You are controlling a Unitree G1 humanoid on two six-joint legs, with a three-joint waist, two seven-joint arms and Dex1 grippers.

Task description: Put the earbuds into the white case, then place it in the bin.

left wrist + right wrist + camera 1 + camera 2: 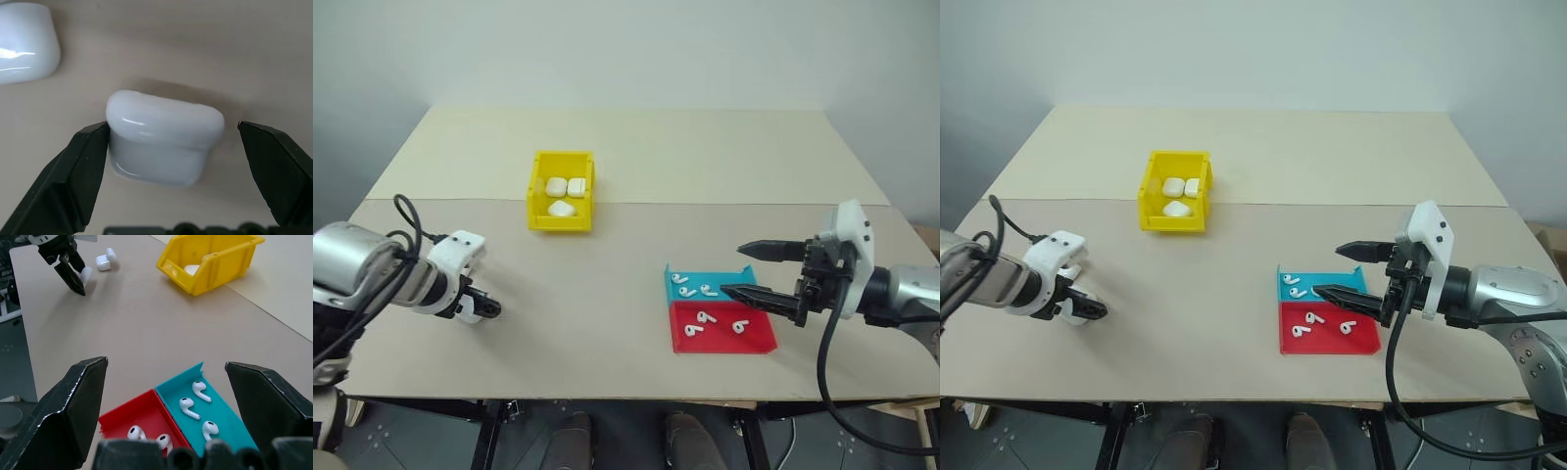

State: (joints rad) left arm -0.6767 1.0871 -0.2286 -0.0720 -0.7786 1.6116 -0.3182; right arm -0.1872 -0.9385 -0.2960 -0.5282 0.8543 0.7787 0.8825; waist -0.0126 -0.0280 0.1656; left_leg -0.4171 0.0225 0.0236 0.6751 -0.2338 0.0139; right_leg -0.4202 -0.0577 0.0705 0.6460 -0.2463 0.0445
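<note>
- Where the left gripper (171, 147) points steeply down at the tan table (636, 147), its two black wedge-shaped fingers stand wide on either side of a white case (164, 142); one finger (80, 171) looks to touch the case's side, the other stands apart from it, and the case rests on the table.
- That case is glossy, smooth plastic with rounded corners, and a faint seam runs round it below the lid, which is closed.
- A second white case (22, 41), just as glossy and rounded, lies near the first on the table.
- The right gripper (744, 270) hangs over the two trays with its tapered black fingers spread wide and nothing between them.
- The bin (562, 191) is bright yellow plastic, rectangular and open-topped with upright walls; it stands well apart from both grippers, towards the far middle of the table.
- Three white cases (564, 193) lie inside it, two side by side and one nearer the front wall.
- A flat teal tray (724, 281) and a flat red tray (759, 338) sit touching along one edge, both low-walled.
- The earbuds (195, 404) are tiny glossy white pieces, each a rounded head with a short stem; three lie in the teal tray.
- Three further earbuds lie in the red tray.
</note>
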